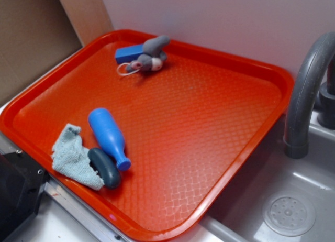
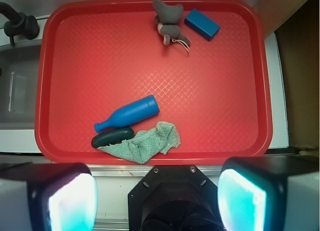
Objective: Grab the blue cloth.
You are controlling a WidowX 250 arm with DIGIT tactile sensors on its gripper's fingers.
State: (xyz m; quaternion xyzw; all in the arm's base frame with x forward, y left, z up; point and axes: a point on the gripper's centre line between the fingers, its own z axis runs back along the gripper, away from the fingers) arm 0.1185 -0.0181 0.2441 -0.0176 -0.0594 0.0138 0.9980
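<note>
One arm only. In the wrist view, left to right along the near rim of the red tray [image 2: 50, 81]: dark oval object [image 2: 112, 137], blue bottle [image 2: 128, 113] above it, then the blue cloth [image 2: 145, 143], its long axis running 8 to 2 o'clock. The cloth lies at about 12 o'clock from the gripper [image 2: 157, 203], near but apart. Jaws spread wide, holding nothing.

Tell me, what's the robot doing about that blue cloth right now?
Gripper open, above the tray's near rim, holding nothing. Blue cloth crumpled at the tray's near edge, ungrabbed. Dark oval object touching the cloth, blue bottle just beyond.
</note>
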